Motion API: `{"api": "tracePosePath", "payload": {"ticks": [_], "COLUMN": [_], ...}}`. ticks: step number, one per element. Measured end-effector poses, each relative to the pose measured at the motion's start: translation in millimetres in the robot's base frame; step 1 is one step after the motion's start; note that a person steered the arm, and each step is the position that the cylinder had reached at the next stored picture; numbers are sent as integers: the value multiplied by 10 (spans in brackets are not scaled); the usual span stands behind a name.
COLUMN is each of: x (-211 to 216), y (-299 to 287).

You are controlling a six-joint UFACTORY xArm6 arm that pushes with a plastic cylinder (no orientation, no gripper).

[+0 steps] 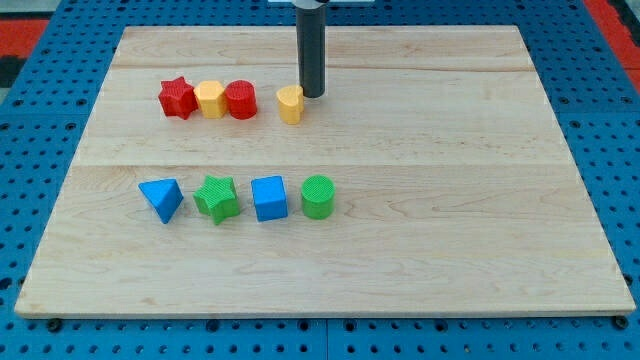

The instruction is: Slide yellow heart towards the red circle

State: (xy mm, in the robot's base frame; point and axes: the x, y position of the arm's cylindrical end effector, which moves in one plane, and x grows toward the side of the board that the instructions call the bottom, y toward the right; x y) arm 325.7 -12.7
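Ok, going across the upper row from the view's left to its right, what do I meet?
red star → yellow hexagon → red circle → yellow heart → my tip, just right of the heart.

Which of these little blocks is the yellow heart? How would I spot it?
Look at the upper row of blocks on the wooden board. Three sit packed together: red star, yellow hexagon, red circle. The yellow heart stands alone to their right, across a gap, with my tip right beside it on the view's right.
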Motion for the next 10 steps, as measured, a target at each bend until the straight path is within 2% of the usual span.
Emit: {"api": "tracePosePath", "payload": {"ticks": [2, 10], "x": [148, 321], "y": [348, -59]}}
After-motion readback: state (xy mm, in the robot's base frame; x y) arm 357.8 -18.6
